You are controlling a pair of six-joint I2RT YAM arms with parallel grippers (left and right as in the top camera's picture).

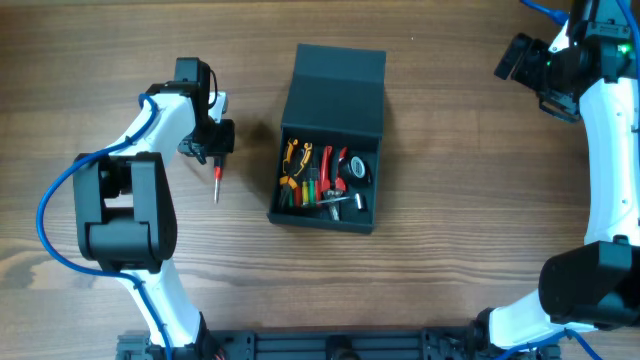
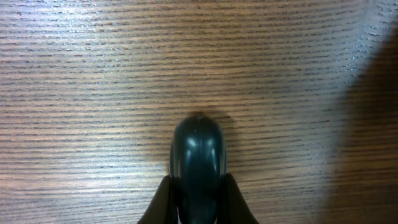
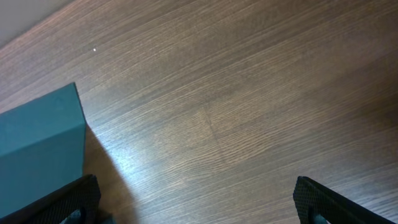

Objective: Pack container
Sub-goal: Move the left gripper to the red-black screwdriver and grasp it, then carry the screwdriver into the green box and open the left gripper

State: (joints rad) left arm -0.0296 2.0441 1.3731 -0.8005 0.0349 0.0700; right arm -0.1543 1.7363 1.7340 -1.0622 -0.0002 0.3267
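The container (image 1: 334,88) is a dark teal-black box in the middle of the table, open, with its flap lid folded back. Several hand tools with red, yellow and green handles (image 1: 322,178) lie in it. My left gripper (image 1: 213,148) is to the left of the box, shut on a screwdriver (image 1: 217,180) with a dark handle and a red collar, its shaft pointing to the table's front. The left wrist view shows the dark handle (image 2: 198,152) clamped between the fingers (image 2: 198,190). My right gripper (image 1: 512,58) is open and empty at the far right. Its wrist view (image 3: 199,196) shows the box lid's corner (image 3: 37,146).
Bare wood-grain table (image 1: 450,200) surrounds the box. The left arm's base (image 1: 232,345) stands at the front left and the right arm's base (image 1: 590,290) at the front right.
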